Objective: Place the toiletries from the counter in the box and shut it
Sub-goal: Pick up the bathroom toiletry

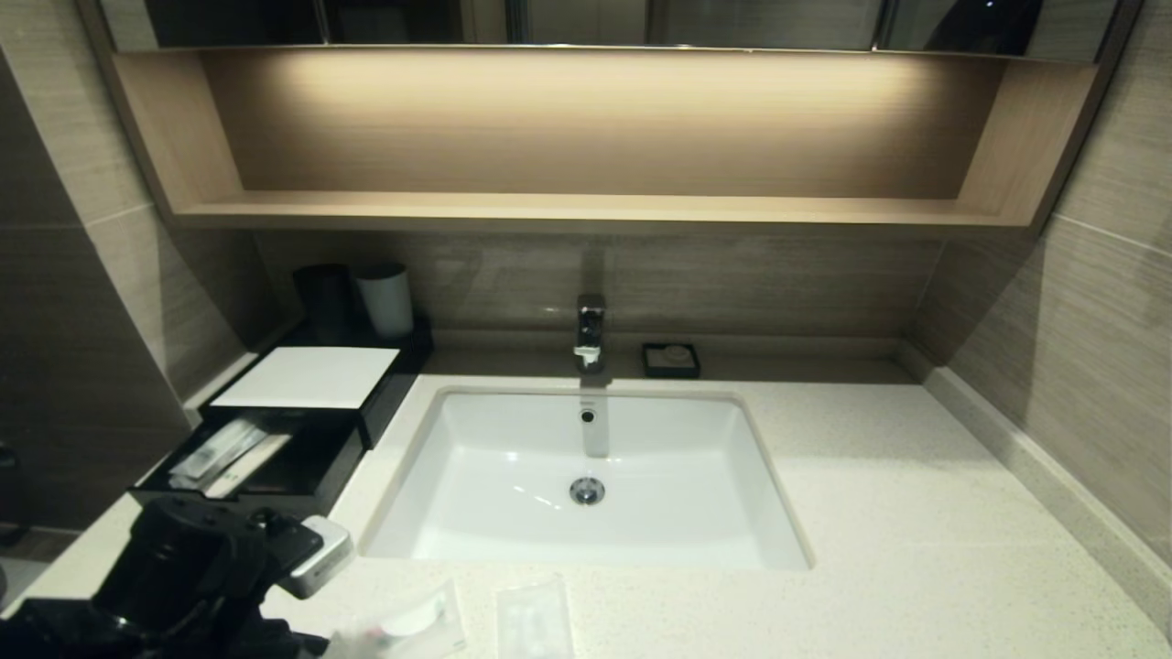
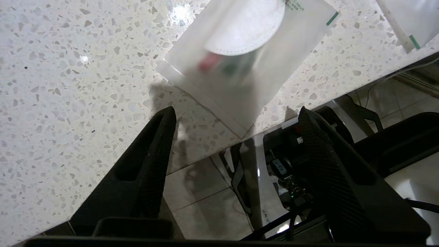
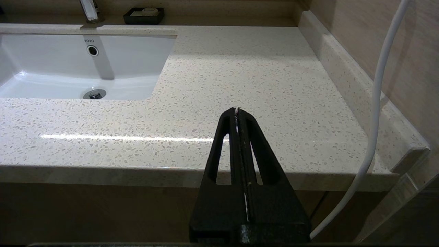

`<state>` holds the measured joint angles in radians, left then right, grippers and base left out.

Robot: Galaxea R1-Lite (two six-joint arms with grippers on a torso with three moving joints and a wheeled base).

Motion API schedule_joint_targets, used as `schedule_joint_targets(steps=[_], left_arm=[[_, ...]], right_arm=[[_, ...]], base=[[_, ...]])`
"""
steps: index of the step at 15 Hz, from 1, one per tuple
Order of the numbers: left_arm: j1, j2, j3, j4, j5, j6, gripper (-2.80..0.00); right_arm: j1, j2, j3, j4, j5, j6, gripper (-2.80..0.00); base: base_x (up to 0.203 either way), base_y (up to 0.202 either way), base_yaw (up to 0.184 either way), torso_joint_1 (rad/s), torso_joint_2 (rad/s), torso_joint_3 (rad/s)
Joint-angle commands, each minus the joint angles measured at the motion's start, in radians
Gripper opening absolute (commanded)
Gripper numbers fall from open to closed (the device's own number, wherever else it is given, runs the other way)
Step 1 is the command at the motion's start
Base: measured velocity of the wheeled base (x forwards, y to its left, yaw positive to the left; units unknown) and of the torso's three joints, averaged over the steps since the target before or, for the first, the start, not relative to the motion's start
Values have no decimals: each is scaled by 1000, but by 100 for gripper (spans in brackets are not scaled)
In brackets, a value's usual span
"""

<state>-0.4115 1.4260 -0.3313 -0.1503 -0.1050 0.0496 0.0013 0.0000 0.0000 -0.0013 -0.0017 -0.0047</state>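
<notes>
The squarish packet with the white round disc (image 2: 240, 55) lies flat at the front edge of the worktop (image 1: 916, 513), one corner reaching the lip. Just beside it lies a second clear packet (image 1: 533, 618), the small rectangular one, also near the front edge. Two long thin packets (image 1: 220, 450) already rest inside the pulled-out drawer of the black box (image 1: 302, 430), which stands at the left of the sink (image 1: 586, 476) with its white top panel showing.

The left claw (image 2: 236, 115) hangs over the worktop's front edge, its jaws spread wide and empty, with the corner of the disc packet between the two fingertips but untouched by either. The right claw (image 3: 237, 111) is parked in front of the worktop's right end, its fingers pressed together on nothing.

As a judgement, nearly half of the task is done: two packets are in the box, two remain on the worktop, and the drawer is open and has yet to be pushed shut. The left claw looks set to take the disc packet next.
</notes>
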Motion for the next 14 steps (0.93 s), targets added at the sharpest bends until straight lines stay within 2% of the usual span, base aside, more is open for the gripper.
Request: schedule_joint_targets(steps=[1,4,8,12,14], left_arm=[[16,7,5,-22,-2,25,0],[16,7,21,-58,-12,55,0],[16,19,25,-81,-81,76,0],[20,33,20,-83,-97,94,0],[40,35,16,-83,-97,137,0]], right_arm=[[0,0,2,0,0,-1,-280],[0,0,2,0,0,-1,-280],[0,0,2,0,0,-1,-280],[0,0,2,0,0,-1,-280],[0,0,2,0,0,0,-280]], base=[[0,0,0,0,0,0],[0,0,0,0,0,0],[0,0,0,0,0,0],[0,0,0,0,0,0],[0,0,0,0,0,0]])
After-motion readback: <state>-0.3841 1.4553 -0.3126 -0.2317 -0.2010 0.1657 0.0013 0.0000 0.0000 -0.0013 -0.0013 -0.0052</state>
